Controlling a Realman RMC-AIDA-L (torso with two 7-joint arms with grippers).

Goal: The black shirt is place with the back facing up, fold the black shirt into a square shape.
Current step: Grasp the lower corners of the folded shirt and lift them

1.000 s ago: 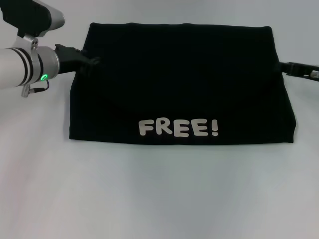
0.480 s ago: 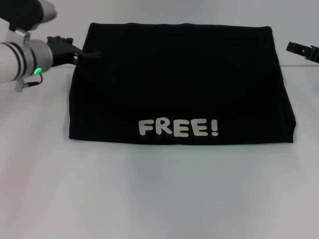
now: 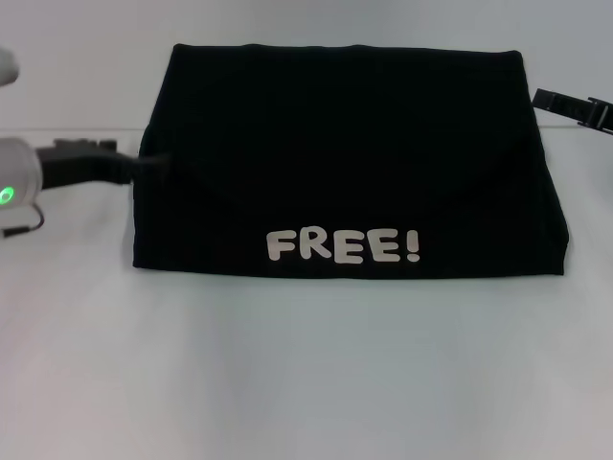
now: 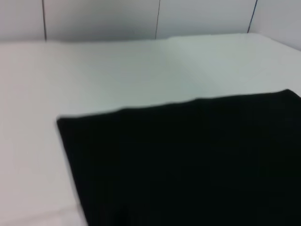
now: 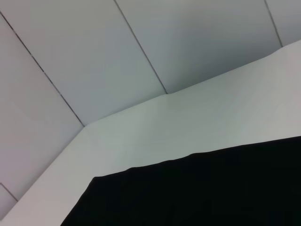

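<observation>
The black shirt [image 3: 345,163] lies flat on the white table [image 3: 306,374], folded into a wide rectangle. The white "FREE!" lettering [image 3: 342,246] faces up near its front edge. My left gripper [image 3: 153,165] is low at the shirt's left edge, about halfway along, with its tip above the cloth. My right gripper [image 3: 551,101] is beside the shirt's far right corner, just apart from the fabric. The shirt also shows in the left wrist view [image 4: 188,160] and in the right wrist view [image 5: 211,193].
The white table extends bare in front of the shirt and to both sides. Grey wall panels [image 5: 141,47] stand behind the table's far edge.
My left gripper has moved from the shirt's far left corner toward the front along the left edge, and the arm has drawn back left. My right gripper lifted off the right edge toward the far corner. The shirt has not moved.
</observation>
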